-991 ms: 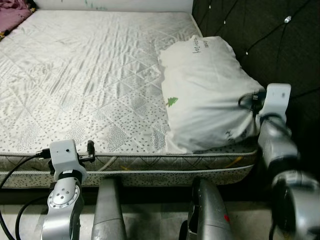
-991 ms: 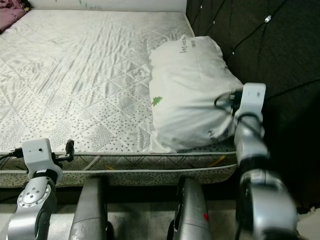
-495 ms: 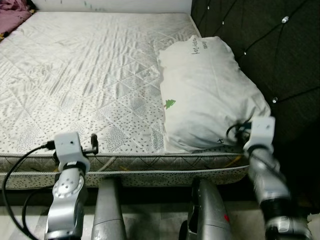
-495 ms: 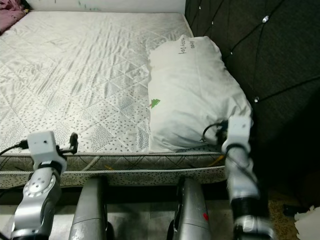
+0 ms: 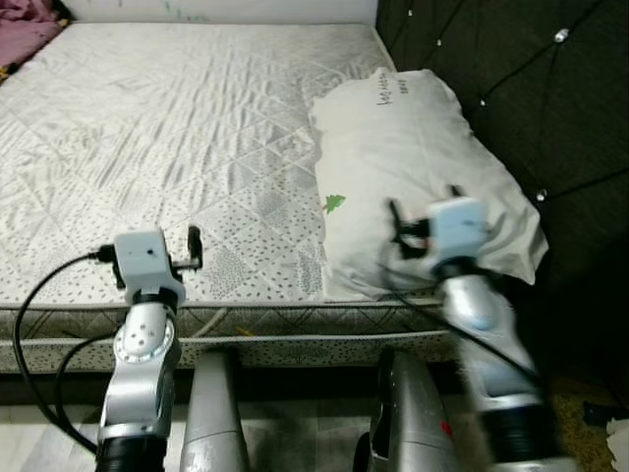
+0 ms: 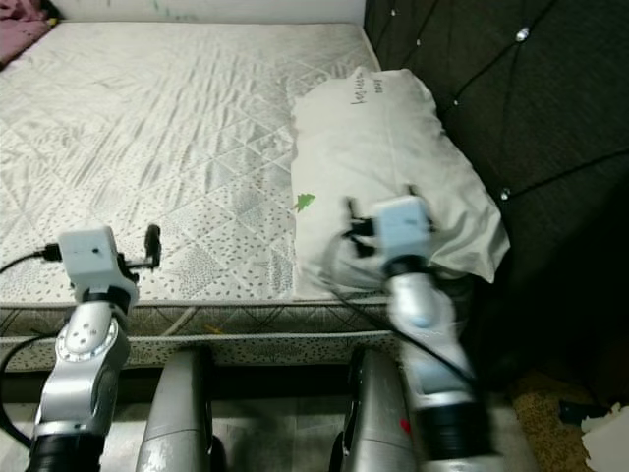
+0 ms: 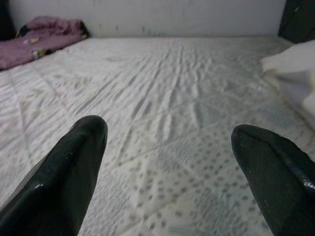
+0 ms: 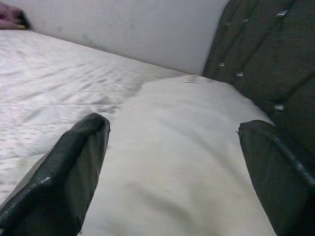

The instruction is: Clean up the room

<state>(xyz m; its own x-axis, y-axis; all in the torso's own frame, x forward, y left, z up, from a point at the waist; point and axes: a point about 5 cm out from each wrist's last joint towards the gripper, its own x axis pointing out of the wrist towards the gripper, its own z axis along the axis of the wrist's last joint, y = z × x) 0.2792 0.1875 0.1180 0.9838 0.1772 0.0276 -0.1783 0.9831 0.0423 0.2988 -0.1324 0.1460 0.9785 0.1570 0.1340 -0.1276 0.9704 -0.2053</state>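
From the head, a white pillow (image 5: pixel 423 167) lies on the quilted mattress (image 5: pixel 177 147) against the dark tufted headboard (image 5: pixel 511 88). Along the left wrist, the left gripper (image 7: pixel 170 147) hovers wide open over bare mattress, holding nothing. Along the right wrist, the right gripper (image 8: pixel 172 157) spreads wide just above the pillow, empty.

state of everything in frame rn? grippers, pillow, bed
left gripper: open, holding nothing, over the mattress edge
right gripper: open, holding nothing, aimed at the pillow
pillow: lying flat by the headboard, rumpled
mattress: bare, wrinkled cover
pink blanket: bunched at the far corner
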